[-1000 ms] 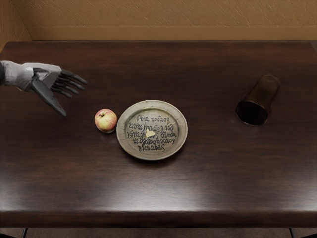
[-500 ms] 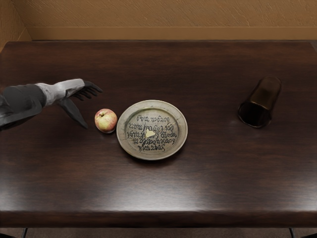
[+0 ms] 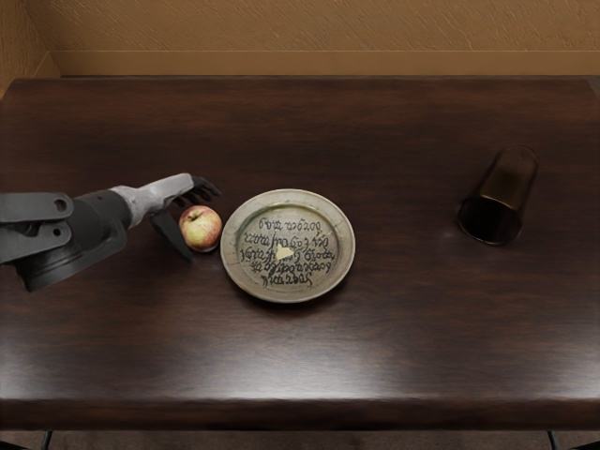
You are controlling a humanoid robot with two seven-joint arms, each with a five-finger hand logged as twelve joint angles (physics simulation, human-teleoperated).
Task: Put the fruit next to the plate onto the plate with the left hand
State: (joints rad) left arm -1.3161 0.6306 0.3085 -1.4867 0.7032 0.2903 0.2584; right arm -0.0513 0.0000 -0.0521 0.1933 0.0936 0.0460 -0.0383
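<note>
**L hand (image 3: 176,200) bracketing apple (image 3: 200,228), fruit not yet on plate (image 3: 246,214)**

The apple is sitting on the table (image 3: 300,356) at 9 o'clock of the plate, right against its rim; touching or a hair apart, can't tell. It's small and round, red w/ yellow patches, stem dimple facing up. The plate is a grey-green round dish w/ dark script-like marks across the well and a small pale chip at centre.

Vs 0.5 s ago: the L hand is now sitting at 9–10 o'clock of the apple, w/ more of the arm showing from the L edge; before, it was hanging short of the fruit. The thumb (image 3: 172,236) is reaching down at the apple's 8 o'clock and the fingers (image 3: 204,187) are arching past its 11–12 o'clock. The hand is spread, not clenched, and contact w/ the skin can't be told. Apple and plate are lying where they were.

The plate's raised rim is standing between the fruit and the well. Farther back, at 2 o'clock of the plate and well apart, a dark cup (image 3: 497,195) is lying on its side, mouth toward the near edge, slightly more toward 3 o'clock than before. Beyond the table, a tan wall (image 3: 300,37) is closing the view.
</note>
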